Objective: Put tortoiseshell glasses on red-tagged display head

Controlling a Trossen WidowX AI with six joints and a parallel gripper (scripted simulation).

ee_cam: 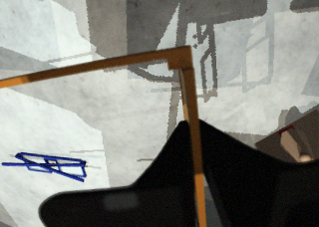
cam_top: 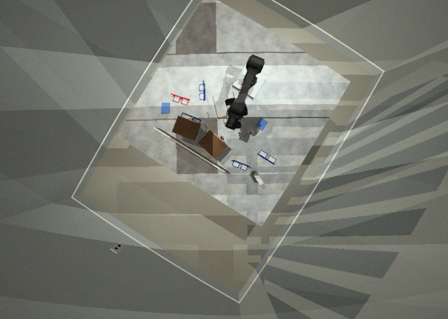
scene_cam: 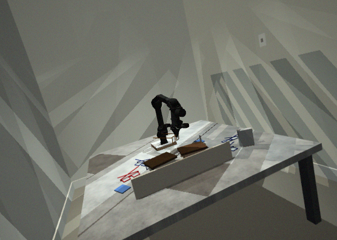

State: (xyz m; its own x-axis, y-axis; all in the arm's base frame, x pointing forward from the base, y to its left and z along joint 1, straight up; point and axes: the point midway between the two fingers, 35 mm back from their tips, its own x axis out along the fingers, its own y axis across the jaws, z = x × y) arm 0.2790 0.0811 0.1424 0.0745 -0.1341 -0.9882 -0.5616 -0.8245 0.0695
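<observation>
"Where are the thin orange-brown tortoiseshell glasses (cam_top: 221, 117) (scene_cam: 163, 138) (ee_cam: 191, 103)?"

"Above the grey stone-look table (scene_cam: 152, 212), pinched in the black hand (cam_top: 232, 123) (scene_cam: 177, 137) (ee_cam: 189, 126)."

"And the display heads?"

"Apart from them, beside the long pale upright panel (cam_top: 191, 150) (scene_cam: 182, 169)."

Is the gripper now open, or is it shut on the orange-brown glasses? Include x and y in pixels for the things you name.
Shut on the glasses (scene_cam: 174, 139) (ee_cam: 194, 113): in the wrist view, the fingertips of the gripper (ee_cam: 189, 126) meet at the frame, which hangs above the table.
</observation>
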